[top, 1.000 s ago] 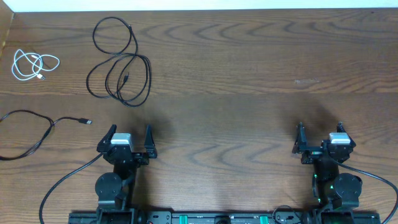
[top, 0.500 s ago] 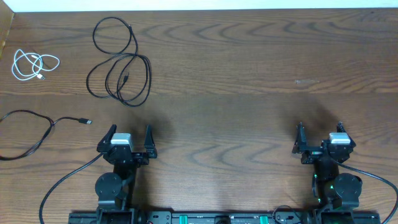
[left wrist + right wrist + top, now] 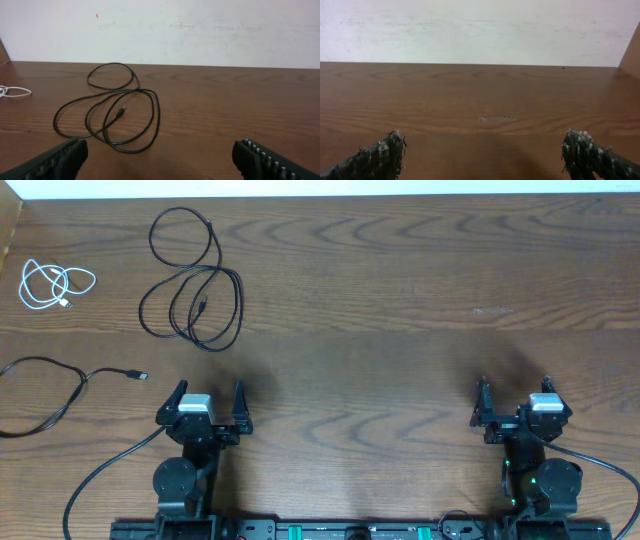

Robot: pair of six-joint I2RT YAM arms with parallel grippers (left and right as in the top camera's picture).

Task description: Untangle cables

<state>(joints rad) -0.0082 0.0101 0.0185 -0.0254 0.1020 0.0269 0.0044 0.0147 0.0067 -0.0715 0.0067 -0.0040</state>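
Table: dark wood-grain table (image 3: 400,290), with a white wall (image 3: 200,25) along its far edge.
Black cable: the black cable (image 3: 190,285) lies in overlapping loops at far left, ahead of the left arm (one plug end rests inside the loops).
White cable: the white cable (image 3: 55,283) is a small coil near the far left corner.
Second black cable: the second black cable (image 3: 60,385) runs off the left edge, plug pointing right.
Left claw: the left claw (image 3: 209,390) is spread apart, holding nothing.
Right claw: the right claw (image 3: 514,387) is also spread wide, well apart from every cable.

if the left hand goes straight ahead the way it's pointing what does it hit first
Likely the looped black cable on the table ahead, slightly left; nothing lies nearer the left hand.
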